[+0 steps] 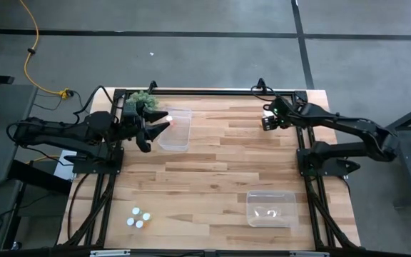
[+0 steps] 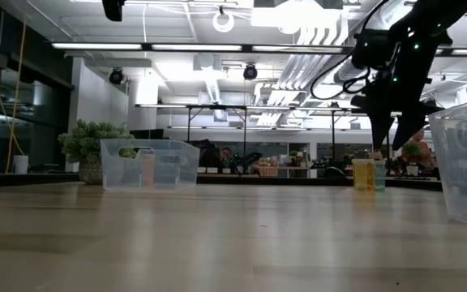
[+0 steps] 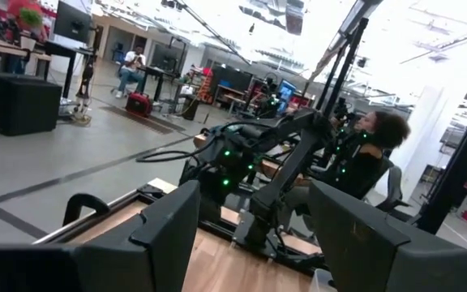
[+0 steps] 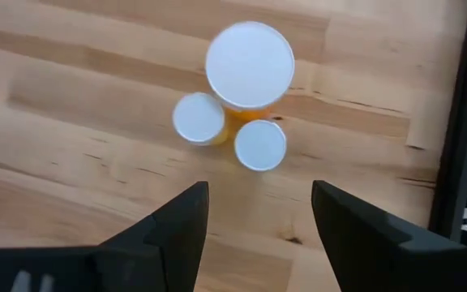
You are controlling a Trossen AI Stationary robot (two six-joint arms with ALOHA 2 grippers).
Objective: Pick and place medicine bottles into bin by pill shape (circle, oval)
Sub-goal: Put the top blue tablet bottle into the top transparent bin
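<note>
Green plant at table far-left corner; person seated beyond table.

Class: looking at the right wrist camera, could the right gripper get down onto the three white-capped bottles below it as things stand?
Probably yes. The right gripper is open above the white-capped bottles. Bare table surrounds them, though they touch, so isolating one may be awkward.

Bare tabletop between far bin and near bin.

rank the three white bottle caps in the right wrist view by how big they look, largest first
1. big cap, clearly largest
2. and 3. cap nearest the fingers and cap beside it: look alike, not ranked
</note>
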